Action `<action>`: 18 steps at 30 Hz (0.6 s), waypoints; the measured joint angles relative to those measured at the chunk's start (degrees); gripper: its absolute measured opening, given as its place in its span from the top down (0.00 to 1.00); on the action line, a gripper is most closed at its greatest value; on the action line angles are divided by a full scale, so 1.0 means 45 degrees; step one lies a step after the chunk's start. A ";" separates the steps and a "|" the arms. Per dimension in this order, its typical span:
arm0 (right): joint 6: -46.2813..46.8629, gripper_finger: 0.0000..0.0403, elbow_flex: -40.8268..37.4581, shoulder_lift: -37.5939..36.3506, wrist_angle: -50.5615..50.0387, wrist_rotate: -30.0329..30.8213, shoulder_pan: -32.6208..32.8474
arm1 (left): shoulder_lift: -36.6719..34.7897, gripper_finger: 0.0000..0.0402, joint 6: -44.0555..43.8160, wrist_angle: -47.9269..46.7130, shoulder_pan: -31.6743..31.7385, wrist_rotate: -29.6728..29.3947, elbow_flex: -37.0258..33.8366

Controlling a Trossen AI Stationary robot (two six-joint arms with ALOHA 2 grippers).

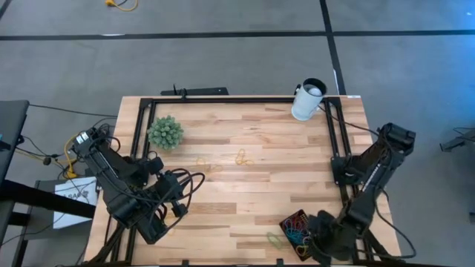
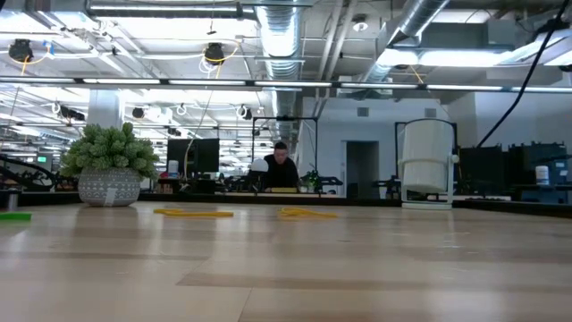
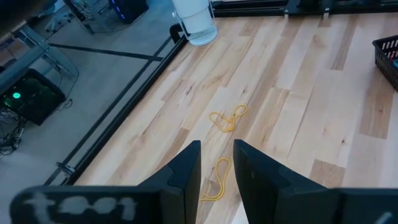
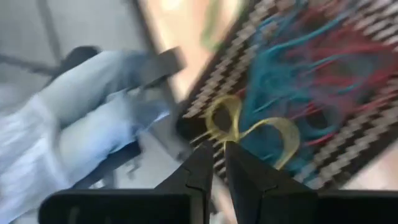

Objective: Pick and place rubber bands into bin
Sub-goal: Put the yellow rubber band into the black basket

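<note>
My right gripper [image 4: 219, 151] hovers over the bin [image 1: 297, 227] at the table's near right, shut on a yellow rubber band [image 4: 249, 127]. The black gridded bin [image 4: 348, 93] holds a tangle of red and blue bands. My left gripper [image 3: 216, 167] is open above the table's left part [image 1: 174, 199], touching nothing. Two more yellow bands [image 1: 204, 162] [image 1: 243, 156] lie flat mid-table. They also show in the left wrist view, one band [image 3: 216, 180] just past the fingertips and the other band [image 3: 228, 117] farther on. A green band [image 1: 274, 239] lies left of the bin. My right gripper pinches the yellow rubber band near its middle [image 4: 210, 138] between its two fingertips, which point down from above. The band is lifted clear. It curls in a slack figure-eight loop [image 4: 273, 130] over the bin's inside. The picture is blurred.
A small potted plant [image 1: 165, 132] stands far left and a white cup [image 1: 308, 99] at the far right corner. A black frame [image 1: 223, 99] edges the table. A person in pale clothes [image 4: 74, 124] shows beyond the table in the right wrist view.
</note>
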 joint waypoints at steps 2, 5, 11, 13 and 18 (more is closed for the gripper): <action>-0.0100 0.90 0.0000 0.0000 -0.0598 -0.0184 -0.0363 | 0.0000 0.79 0.0004 0.0020 -0.0004 0.0000 0.0000; -0.0372 0.90 0.0000 0.0000 -0.0733 -0.0836 -0.0672 | 0.0000 0.79 0.0004 0.0117 0.0000 0.0033 0.0000; -0.1601 0.90 0.0000 0.0000 -0.0499 -0.0714 -0.0983 | 0.0000 0.79 0.0254 0.0159 -0.0003 0.0056 0.0000; -0.2003 0.90 0.0000 0.0000 -0.0775 -0.0124 -0.1283 | 0.0000 0.79 0.0281 0.0159 0.0000 -0.0178 0.0000; -0.4041 0.90 0.0000 0.0000 -0.0936 0.1518 -0.2542 | 0.0000 0.79 0.0281 0.0178 -0.0003 -0.0238 0.0000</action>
